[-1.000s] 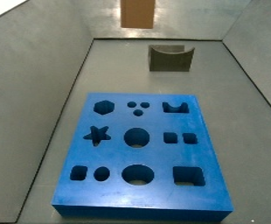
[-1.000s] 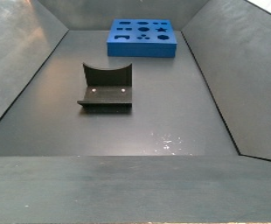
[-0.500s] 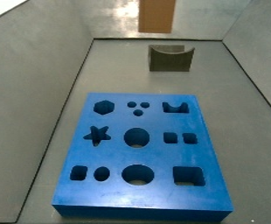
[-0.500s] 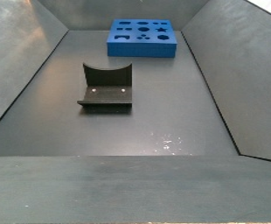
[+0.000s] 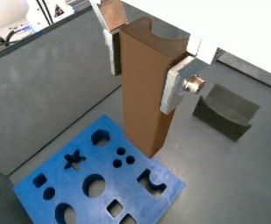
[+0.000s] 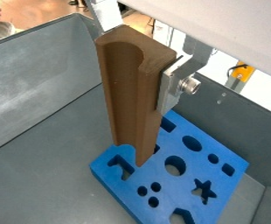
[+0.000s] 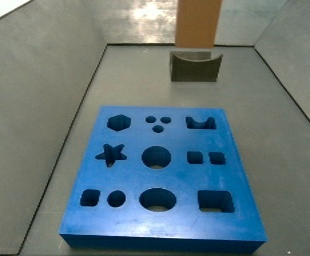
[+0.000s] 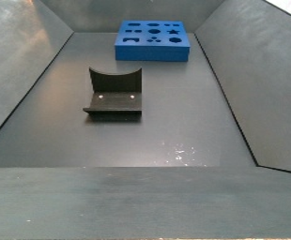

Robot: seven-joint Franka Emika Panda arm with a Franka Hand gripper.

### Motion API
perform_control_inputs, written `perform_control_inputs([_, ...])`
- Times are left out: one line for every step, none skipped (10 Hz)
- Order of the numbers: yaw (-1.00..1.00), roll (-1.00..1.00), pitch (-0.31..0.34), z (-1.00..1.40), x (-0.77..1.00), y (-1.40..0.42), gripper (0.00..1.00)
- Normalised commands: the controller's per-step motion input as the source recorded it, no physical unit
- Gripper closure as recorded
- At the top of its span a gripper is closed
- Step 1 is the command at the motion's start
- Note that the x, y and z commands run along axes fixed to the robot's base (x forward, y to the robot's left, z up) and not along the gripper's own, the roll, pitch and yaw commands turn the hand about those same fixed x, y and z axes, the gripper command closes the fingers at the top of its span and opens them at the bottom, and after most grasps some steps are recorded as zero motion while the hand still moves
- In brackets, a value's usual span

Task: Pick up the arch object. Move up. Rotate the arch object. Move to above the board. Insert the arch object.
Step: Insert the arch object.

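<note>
fixture (image 8: 114, 93) — dark L-shaped bracket | upright on grey floor | nothing touching it

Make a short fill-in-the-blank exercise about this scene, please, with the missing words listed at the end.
1. In both wrist views, the end effector holds the arch object between its ____ silver fingers.
2. The colour of the board with the shaped cut-outs is ____.
3. In a wrist view, the arch object hangs ____ the board, not inside a cut-out.
4. In a side view, the dark fixture stands on the ____, apart from the board.

Missing words: two; blue; above; floor
</note>
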Motion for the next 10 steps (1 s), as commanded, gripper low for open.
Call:
perform_control_inputs([0.0, 0.09, 0.0, -0.2, 1.0, -0.09, 1.0])
perform_control_inputs([0.0, 0.14, 0.011, -0.29, 1.0, -0.15, 1.0])
perform_control_inputs([0.0, 0.17, 0.019, -0.35, 1.0, -0.18, 1.0])
perform_control_inputs([0.0, 0.21, 0.021, -0.44, 1.0, -0.24, 1.0])
perform_control_inputs([0.0, 0.27, 0.01, -0.53, 0.93, -0.27, 1.0])
perform_control_inputs([0.0, 0.3, 0.017, -0.55, 0.85, -0.21, 1.0])
perform_control_inputs([0.0, 0.32, 0.014, -0.58, 0.72, -0.19, 1.0])
perform_control_inputs([0.0, 0.32, 0.0, -0.53, 0.64, -0.1, 1.0])
perform_control_inputs([0.0, 0.29, 0.0, -0.52, 0.61, -0.05, 1.0])
perform_control_inputs([0.0, 0.27, 0.0, -0.53, 0.49, 0.0, 1.0])
